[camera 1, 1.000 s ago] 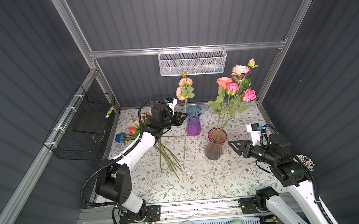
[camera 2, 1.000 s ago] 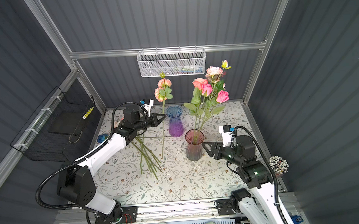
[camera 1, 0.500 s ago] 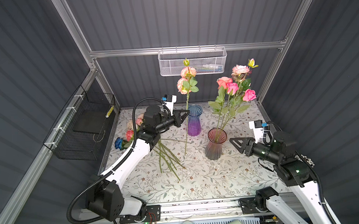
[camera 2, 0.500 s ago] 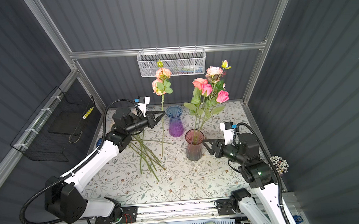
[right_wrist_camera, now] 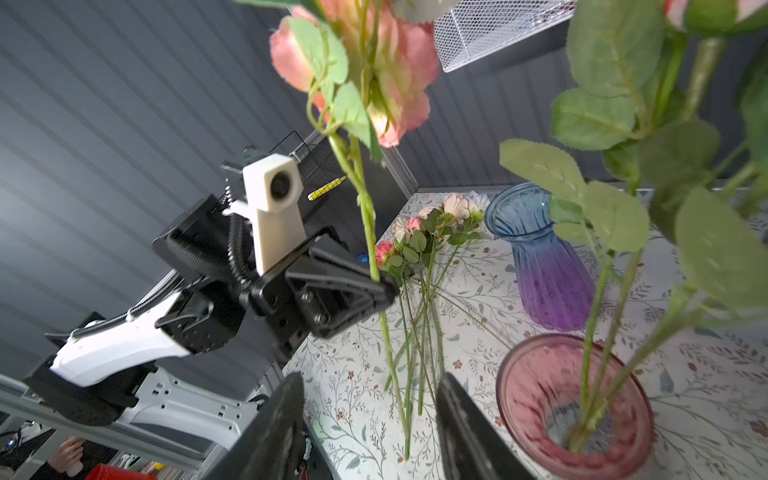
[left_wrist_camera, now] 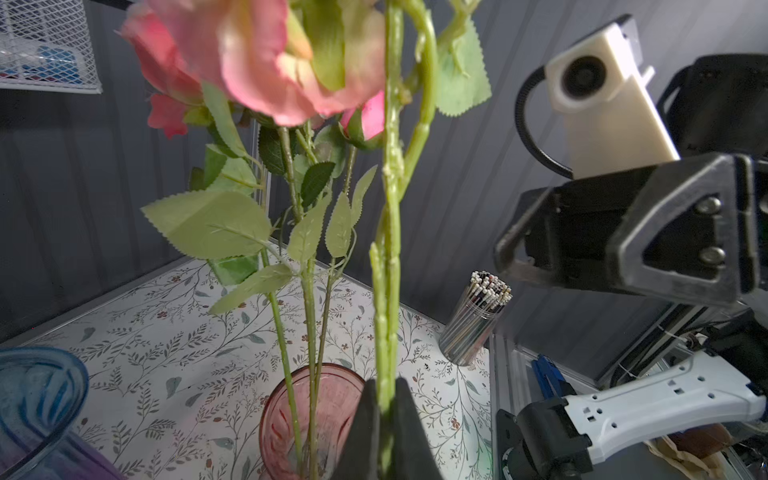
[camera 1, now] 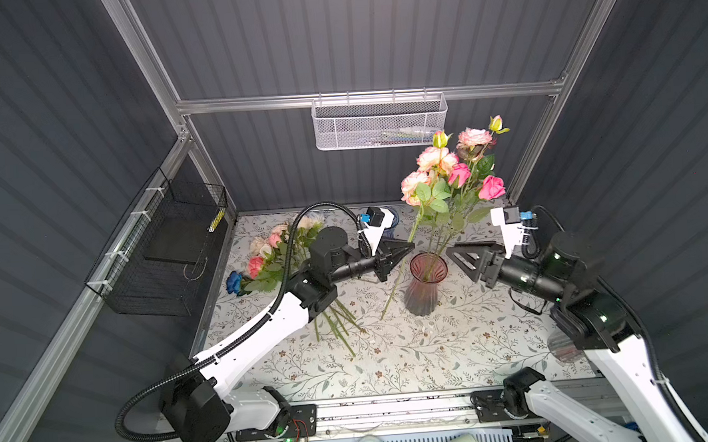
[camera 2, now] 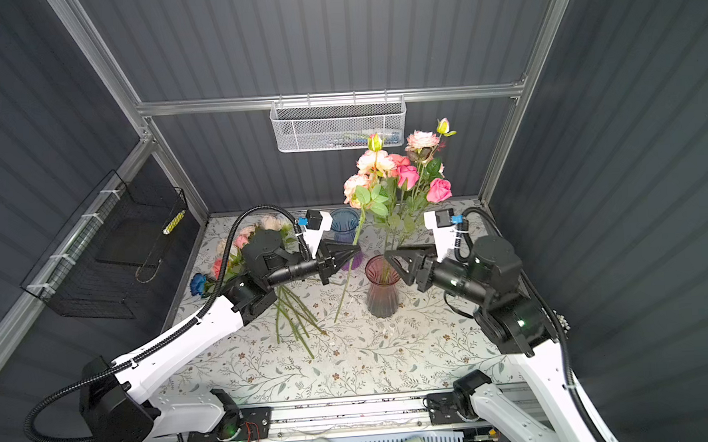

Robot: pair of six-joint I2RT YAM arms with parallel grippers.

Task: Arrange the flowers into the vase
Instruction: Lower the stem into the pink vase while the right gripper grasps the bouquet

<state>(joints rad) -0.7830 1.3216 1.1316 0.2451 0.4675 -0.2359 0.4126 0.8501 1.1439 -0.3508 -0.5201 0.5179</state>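
- My left gripper (left_wrist_camera: 384, 415) pinches a pink rose (left_wrist_camera: 388, 249) at mid-stem; its foot hangs below the fingers, outside the pink vase (camera 1: 424, 293) just beyond them
- My right gripper (right_wrist_camera: 370, 399) is spread, empty
- I judge the rose light, top-heavy, springy: a lower hold would aim it better

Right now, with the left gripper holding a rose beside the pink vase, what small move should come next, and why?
Probably hold the left gripper still and bring the open right gripper left to the rose's stem, to take it over. The left one is shut on the rose, whose stem end hangs beside the pink vase, well below its rim, and the right one is free to take it.
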